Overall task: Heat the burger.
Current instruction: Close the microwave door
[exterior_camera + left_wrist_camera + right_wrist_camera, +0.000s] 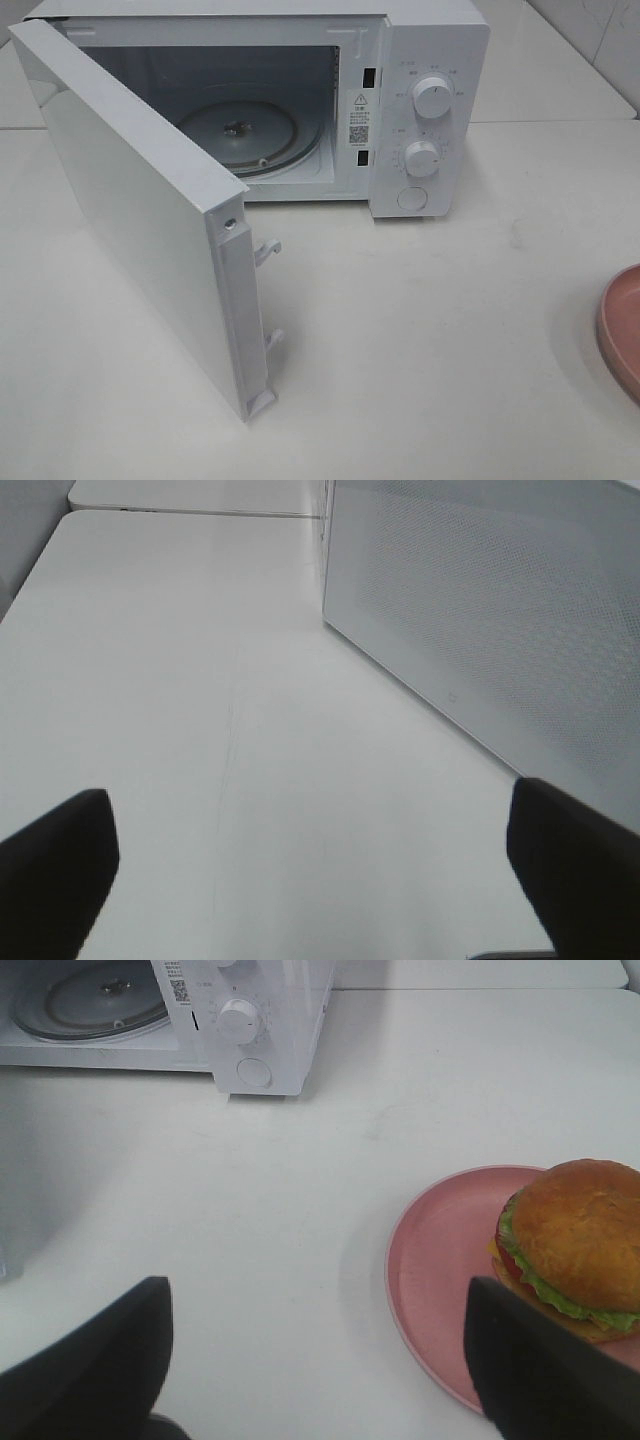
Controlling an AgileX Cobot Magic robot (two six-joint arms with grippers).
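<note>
White and boxy, the big metal microwave oven (300, 100) sits on the pale table (450, 350) with its wide door (140, 220) swung open and its round glass turntable (240, 135) bare, and off to the right is a round pink plate (440, 1260) with the burger (570, 1245) resting on it, a shiny brown bun over green lettuce, red tomato and yellow cheese. It looks light and squishy and could slide apart in layers, so I think a gentle squeeze on both sides, low by the patty, would work best. Both black grippers, the right gripper (315, 1360) near the plate and the left gripper (310, 870) beside the door, have their fingers spread wide and hold nothing.
</note>
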